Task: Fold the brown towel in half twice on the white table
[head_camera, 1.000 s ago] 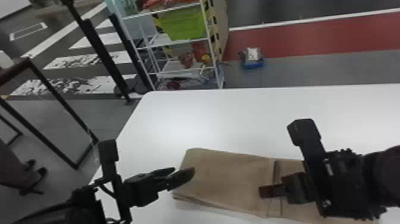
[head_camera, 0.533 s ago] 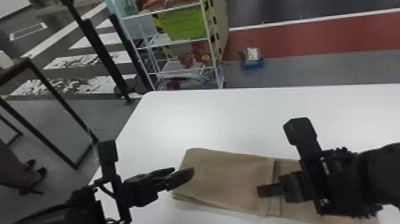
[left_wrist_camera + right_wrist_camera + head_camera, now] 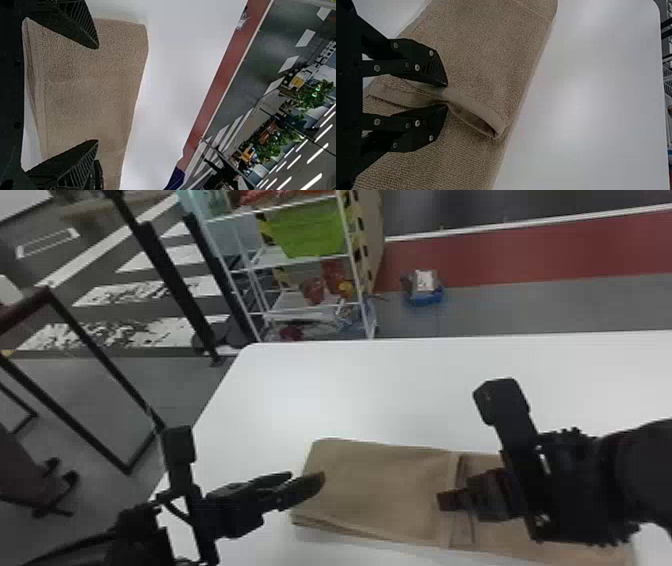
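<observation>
The left gripper (image 3: 306, 479) is open over the brown towel (image 3: 380, 490)'s end. The right gripper (image 3: 442, 501)'s fingers stand slightly apart at its hem (image 3: 472, 106).

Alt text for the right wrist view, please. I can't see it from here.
Right gripper at the folded brown towel, fingers apart, one on each side of the top layer's hem. The hem bows up slightly off the layer beneath, leaving a small opening at one corner. The towel lies on the white table.
</observation>
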You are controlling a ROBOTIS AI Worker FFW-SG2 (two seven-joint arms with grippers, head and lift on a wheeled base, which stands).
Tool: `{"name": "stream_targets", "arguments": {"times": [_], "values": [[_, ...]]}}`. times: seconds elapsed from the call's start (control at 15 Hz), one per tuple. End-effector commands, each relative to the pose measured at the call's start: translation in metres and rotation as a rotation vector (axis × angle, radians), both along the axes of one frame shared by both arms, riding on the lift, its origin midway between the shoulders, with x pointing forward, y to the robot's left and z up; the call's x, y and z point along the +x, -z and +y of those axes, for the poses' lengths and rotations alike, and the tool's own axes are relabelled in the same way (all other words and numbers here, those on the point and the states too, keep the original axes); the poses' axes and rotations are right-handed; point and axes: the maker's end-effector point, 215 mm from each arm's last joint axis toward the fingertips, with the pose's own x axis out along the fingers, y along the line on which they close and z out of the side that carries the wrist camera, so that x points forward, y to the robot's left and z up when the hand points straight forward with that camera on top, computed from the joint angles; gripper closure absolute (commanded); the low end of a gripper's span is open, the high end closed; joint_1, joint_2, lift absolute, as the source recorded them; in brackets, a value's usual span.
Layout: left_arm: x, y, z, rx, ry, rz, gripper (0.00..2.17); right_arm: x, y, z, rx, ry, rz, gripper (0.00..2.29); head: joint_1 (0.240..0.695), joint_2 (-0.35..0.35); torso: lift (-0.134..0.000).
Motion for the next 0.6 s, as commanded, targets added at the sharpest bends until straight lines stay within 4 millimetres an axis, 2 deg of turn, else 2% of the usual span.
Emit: {"name": "stream_targets", "arguments": {"times": [0.0,0.27,0.53], "values": [[0.0,0.0,-0.001,-0.004,-0.001,0.0,0.04,-0.004,0.001,0.0,-0.005,-0.01,0.008,0.88,0.695,0.35,-0.124],[-0.001,0.0,-0.001,-0.002,-0.001,0.001,0.04,-0.005,-0.006,0.006,0.005,-0.024,-0.007,0.88,0.695,0.35,-0.124],[-0.002,0.0,-0.001,-0.001,0.0,0.001,0.04,-0.005,-0.024,0.012,0.023,-0.033,-0.052,0.88,0.695,0.35,-0.124]]}}
